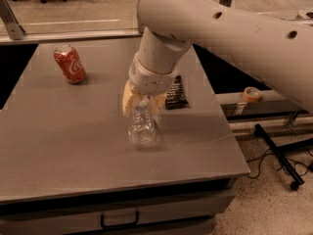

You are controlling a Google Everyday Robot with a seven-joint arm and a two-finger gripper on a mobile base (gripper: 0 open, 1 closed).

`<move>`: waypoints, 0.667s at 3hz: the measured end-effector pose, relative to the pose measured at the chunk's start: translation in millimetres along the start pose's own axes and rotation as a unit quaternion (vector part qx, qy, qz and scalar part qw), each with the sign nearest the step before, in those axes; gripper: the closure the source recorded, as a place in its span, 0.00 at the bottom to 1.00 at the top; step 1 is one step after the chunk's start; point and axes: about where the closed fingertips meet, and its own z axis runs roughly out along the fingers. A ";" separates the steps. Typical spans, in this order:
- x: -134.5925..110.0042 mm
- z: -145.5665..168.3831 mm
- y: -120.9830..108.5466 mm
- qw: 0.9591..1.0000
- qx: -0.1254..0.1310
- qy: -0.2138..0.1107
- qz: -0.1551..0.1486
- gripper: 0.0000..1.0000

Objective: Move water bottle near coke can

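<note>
The gripper (pixel 142 107) points down over the middle of the table (pixel 58 146). Its two tan fingers (pixel 129 100) are closed in on the upper part of the water bottle (pixel 143 129), one on each side, so the jaws hold the bottle with only its width between them. The bottle's clear, ribbed lower body shows below the fingers, and its cap end is hidden up inside the gripper. Whether its base rests on the grey tabletop or sits just above it cannot be told.

Just beside the gripper, toward the table's back right, a flat black packet (pixel 176 93) lies on the surface. The coke can (pixel 70 64) stands upright near the back left of the table, well apart from the bottle.

The thick white arm (pixel 220 28) comes in from the upper right. Past the table's right edge, a roll of tape (pixel 252 94) sits on a lower ledge.
</note>
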 end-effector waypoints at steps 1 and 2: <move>-27.6 -3.0 39.8 0.999 -0.028 -0.012 -0.029 1.00; -54.5 -4.4 75.0 0.998 -0.045 -0.019 -0.049 1.00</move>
